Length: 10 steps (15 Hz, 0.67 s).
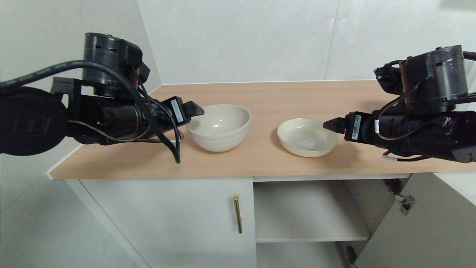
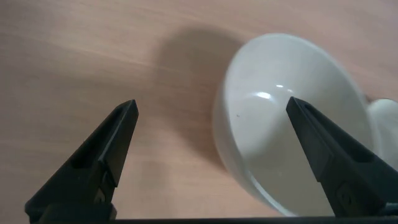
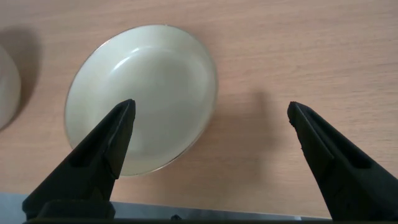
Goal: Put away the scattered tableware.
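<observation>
Left gripper (image 1: 197, 109) sits nearest, at the left rim of the bowl (image 1: 219, 126). Fingers spread wide. From the left wrist, one finger is over the bowl's hollow, the other over bare counter (image 1: 260, 93), so the rim lies between them. Contact not clear.

Right gripper (image 1: 327, 124) mirrors it at the right edge of the dish (image 1: 306, 137). Fingers wide apart too. From the right wrist, one is above the dish's inside, the other over wood, with the edge between.

Bowl: deep, cream, upright, left of centre on the counter. Dish: shallow, pale, thin rim, just beside the bowl to the right, not touching it.

Below the counter the cupboard is half open: left door (image 1: 178, 219) shut, with a gold handle (image 1: 238, 214); right door (image 1: 420, 223) swung out, a white shelf (image 1: 308, 216) showing inside.

Handling, my reading: both look like glazed ceramic, so stiff, smooth, likely slippery, and breakable if dropped or knocked together.
- Bowl probably the heavier. Pinch the wall at the rim, one finger inside and one outside, well down for purchase.
- Dish edge is low and sloped. A rim pinch may tip or slide it, so close slowly and lift level.
</observation>
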{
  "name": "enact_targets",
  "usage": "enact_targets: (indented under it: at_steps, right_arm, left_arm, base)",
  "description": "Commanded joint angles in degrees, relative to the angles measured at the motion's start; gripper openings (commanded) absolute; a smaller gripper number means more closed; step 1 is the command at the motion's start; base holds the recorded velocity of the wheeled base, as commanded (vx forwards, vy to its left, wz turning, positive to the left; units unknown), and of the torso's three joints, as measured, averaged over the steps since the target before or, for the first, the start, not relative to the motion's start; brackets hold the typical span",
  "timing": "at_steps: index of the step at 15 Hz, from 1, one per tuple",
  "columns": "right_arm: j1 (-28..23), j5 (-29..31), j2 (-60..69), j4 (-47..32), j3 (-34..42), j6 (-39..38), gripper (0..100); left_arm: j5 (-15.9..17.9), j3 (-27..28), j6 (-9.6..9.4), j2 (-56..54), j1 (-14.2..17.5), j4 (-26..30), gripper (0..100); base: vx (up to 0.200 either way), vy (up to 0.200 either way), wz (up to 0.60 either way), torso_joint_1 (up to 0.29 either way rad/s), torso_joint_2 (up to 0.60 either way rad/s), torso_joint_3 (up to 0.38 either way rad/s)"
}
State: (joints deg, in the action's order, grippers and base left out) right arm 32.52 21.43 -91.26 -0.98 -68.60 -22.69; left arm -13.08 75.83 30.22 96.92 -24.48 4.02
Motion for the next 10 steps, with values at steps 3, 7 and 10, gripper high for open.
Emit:
enact_targets:
  at_steps: [3,7,10]
  right_arm:
    - [0.43,0.01,0.03,0.01,0.31,-0.08,100]
    - [0.43,0.01,-0.06,0.01,0.31,-0.08,100]
    - [0.35,0.01,-0.41,0.01,0.22,-0.08,100]
  left_arm:
    - [-0.10,0.02,0.01,2.23,-1.10,0.02,100]
    - [-0.10,-0.24,0.01,2.14,-1.36,0.02,0]
    - [0.07,-0.94,-0.07,0.73,-1.98,0.02,0]
  base:
    - [0.000,0.000,0.00,0.000,0.00,0.000]
    - [0.000,0.000,0.00,0.000,0.00,0.000]
    - [0.000,0.000,0.00,0.000,0.00,0.000]
